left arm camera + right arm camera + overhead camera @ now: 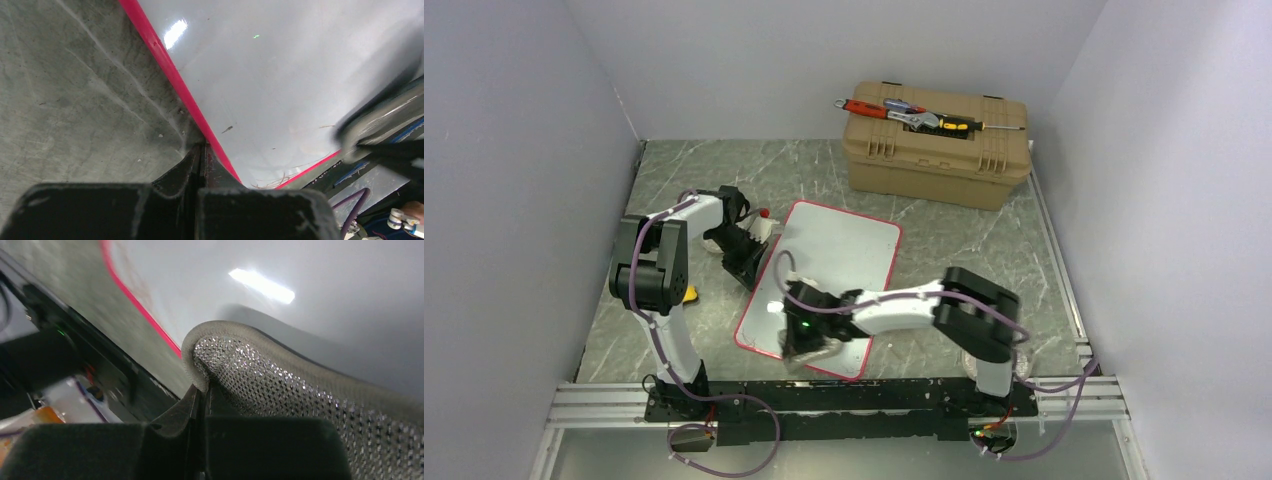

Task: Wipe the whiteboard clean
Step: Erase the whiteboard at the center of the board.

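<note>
R gripper [202, 390] pinches mesh pad [300, 390] — pad pressed on whiteboard [325, 270] just ahead, for wiping. L gripper [201, 150] closed, empty, tips at red rim [170, 70] — prob. bracing board.

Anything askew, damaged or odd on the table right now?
Glossy white, red-rimmed whiteboard lies skewed to the edges of the table; faint pen scribbles show at its near-left corner. Hand tools lie loose on the tan plastic toolbox. Right gripper pinches a grey glittery mesh cloth. Nothing spilled or broken.
</note>
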